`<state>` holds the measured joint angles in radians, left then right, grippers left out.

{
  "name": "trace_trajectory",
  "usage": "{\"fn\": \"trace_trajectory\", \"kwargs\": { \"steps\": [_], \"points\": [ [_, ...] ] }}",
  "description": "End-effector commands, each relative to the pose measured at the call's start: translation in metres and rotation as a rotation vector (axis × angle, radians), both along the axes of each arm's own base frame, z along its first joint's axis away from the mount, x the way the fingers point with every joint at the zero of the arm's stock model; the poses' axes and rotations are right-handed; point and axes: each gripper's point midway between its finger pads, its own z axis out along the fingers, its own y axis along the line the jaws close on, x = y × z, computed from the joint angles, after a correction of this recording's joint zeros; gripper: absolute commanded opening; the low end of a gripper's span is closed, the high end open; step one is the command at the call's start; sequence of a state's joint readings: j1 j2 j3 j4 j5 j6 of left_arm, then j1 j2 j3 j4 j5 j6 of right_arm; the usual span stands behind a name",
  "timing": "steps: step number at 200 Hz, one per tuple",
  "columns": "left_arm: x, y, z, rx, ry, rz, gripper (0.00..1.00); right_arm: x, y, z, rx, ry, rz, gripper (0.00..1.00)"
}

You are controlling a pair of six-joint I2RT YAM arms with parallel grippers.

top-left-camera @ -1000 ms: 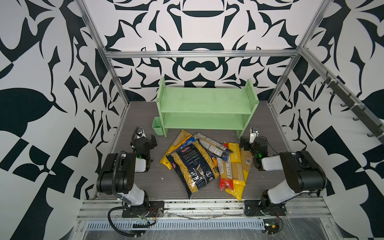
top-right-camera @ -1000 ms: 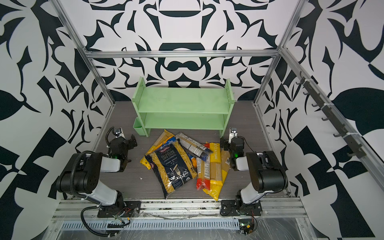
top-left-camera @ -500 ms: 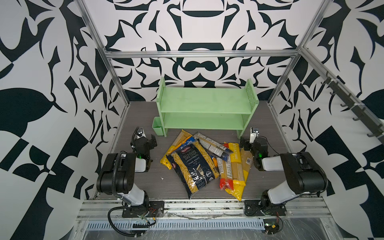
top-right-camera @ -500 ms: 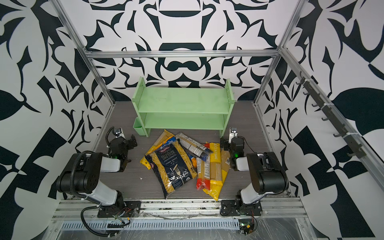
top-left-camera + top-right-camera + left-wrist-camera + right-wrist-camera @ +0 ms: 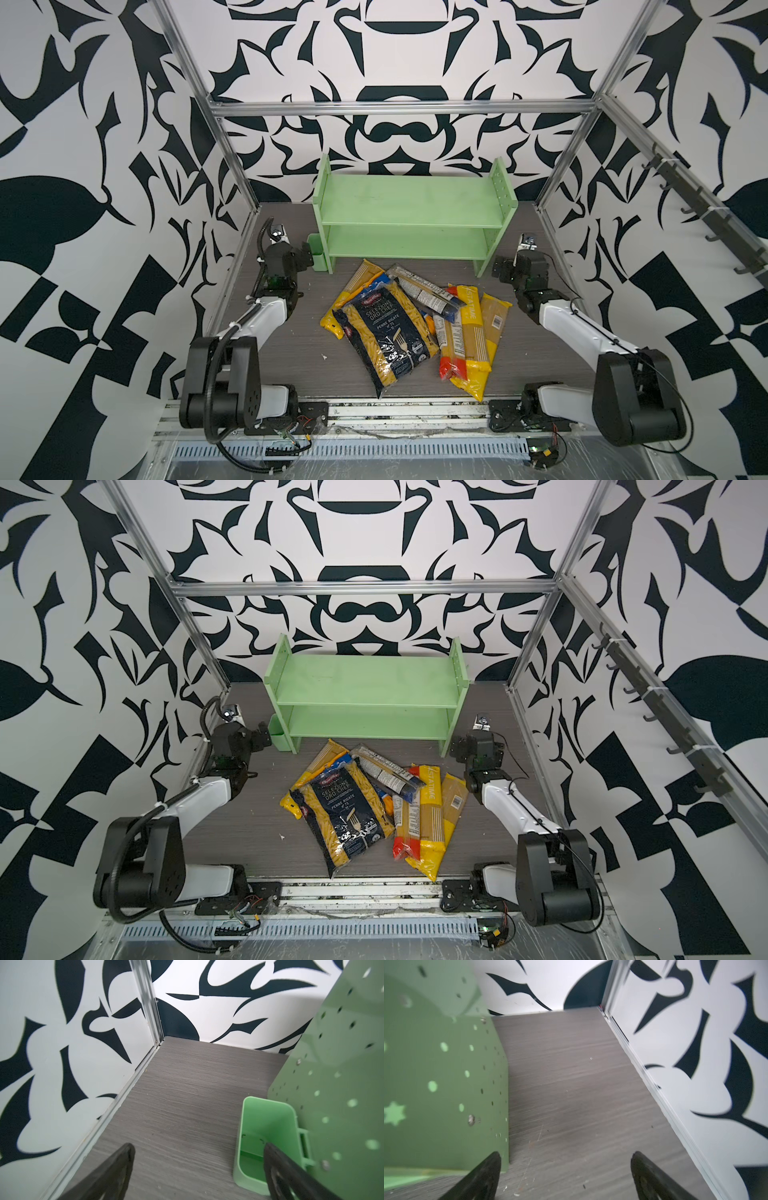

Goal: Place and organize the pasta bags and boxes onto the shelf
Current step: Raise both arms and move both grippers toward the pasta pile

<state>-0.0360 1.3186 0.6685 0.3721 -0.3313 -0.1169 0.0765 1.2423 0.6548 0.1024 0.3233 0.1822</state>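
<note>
Left gripper (image 5: 198, 1147): two black tapered fingers spread wide with nothing between them, well above the grey wood-grain table (image 5: 176, 1095). One fingertip sits in front of the small green cup (image 5: 268, 1118), a smooth, open-topped plastic box with rounded corners, set against the side panel of the shelf (image 5: 342, 1084). Right gripper (image 5: 566, 1155): black fingers also wide apart and empty, just beside the opposite side panel, which is matte and hole-dotted with screw heads showing. The shelf is pale green with two flat boards, both bare, and stands at the back of the table in both top views. All the pasta is on the table in front of the shelf, between the arms, in an overlapping heap. The wide black penne bag (image 5: 388, 332), glossy and crinkled, lies on a long yellow pack (image 5: 353, 286). The blue-ended narrow pack (image 5: 424, 291) lies diagonally. The red-ended pack (image 5: 451, 345), a yellow striped pack (image 5: 471, 324) and a tan pack (image 5: 494, 316) lie side by side. The blue-orange bag (image 5: 429, 323) is mostly hidden.
</note>
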Motion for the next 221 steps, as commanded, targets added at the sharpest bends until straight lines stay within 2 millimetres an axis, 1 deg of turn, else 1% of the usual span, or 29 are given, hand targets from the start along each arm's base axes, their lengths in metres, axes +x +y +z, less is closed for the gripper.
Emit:
{"fn": "trace_trajectory", "kwargs": {
  "steps": [1,13,26,31,41,42,45,46,65,92,112,134,138,164,179,198,221],
  "points": [
    [-0.033,0.001,-0.012,-0.134,0.119,0.070,0.99,-0.034,-0.006,-0.005,0.076,0.101,-0.125,1.00],
    [-0.046,0.003,-0.007,-0.194,0.118,0.106,0.99,-0.041,0.006,0.010,0.128,0.052,-0.088,1.00],
    [-0.062,0.001,-0.002,-0.254,0.110,0.129,0.99,-0.049,0.017,0.025,0.147,0.003,-0.047,1.00],
    [-0.069,0.000,0.002,-0.275,0.107,0.135,0.99,-0.052,0.018,0.030,0.150,-0.007,-0.038,1.00],
    [-0.082,0.000,0.001,-0.314,0.124,0.160,0.99,-0.059,0.020,0.037,0.145,0.008,-0.028,1.00],
    [-0.083,0.000,0.004,-0.319,0.116,0.161,0.99,-0.059,0.021,0.038,0.145,0.010,-0.028,1.00],
    [-0.087,-0.001,0.002,-0.332,0.128,0.165,0.99,-0.061,0.021,0.040,0.143,0.018,-0.026,1.00],
    [-0.089,-0.001,0.004,-0.337,0.121,0.166,0.99,-0.063,0.022,0.040,0.143,0.026,-0.022,1.00],
    [-0.111,-0.008,0.002,-0.402,0.152,0.157,0.99,-0.069,0.031,0.050,0.139,0.065,0.019,1.00],
    [-0.141,-0.020,-0.007,-0.501,0.200,0.140,0.99,-0.077,0.056,0.062,0.170,0.111,0.094,1.00],
    [-0.157,-0.032,-0.018,-0.589,0.227,0.119,0.99,-0.080,0.080,0.063,0.204,0.178,0.157,0.98],
    [-0.174,-0.041,-0.033,-0.658,0.286,0.124,0.99,-0.079,0.118,0.061,0.234,0.236,0.251,0.97],
    [-0.177,-0.043,-0.036,-0.667,0.295,0.125,0.99,-0.081,0.131,0.060,0.256,0.256,0.296,0.97],
    [-0.187,-0.056,-0.039,-0.726,0.287,0.097,0.99,-0.078,0.183,0.050,0.264,0.339,0.446,0.98],
    [-0.191,-0.062,-0.039,-0.748,0.289,0.087,0.99,-0.075,0.207,0.044,0.306,0.387,0.499,0.98],
    [-0.193,-0.075,-0.038,-0.765,0.315,0.046,0.99,-0.075,0.228,0.042,0.335,0.419,0.551,0.98],
    [-0.197,-0.093,-0.046,-0.737,0.376,-0.014,0.99,-0.077,0.240,0.039,0.366,0.434,0.580,0.98]
  ]
}}
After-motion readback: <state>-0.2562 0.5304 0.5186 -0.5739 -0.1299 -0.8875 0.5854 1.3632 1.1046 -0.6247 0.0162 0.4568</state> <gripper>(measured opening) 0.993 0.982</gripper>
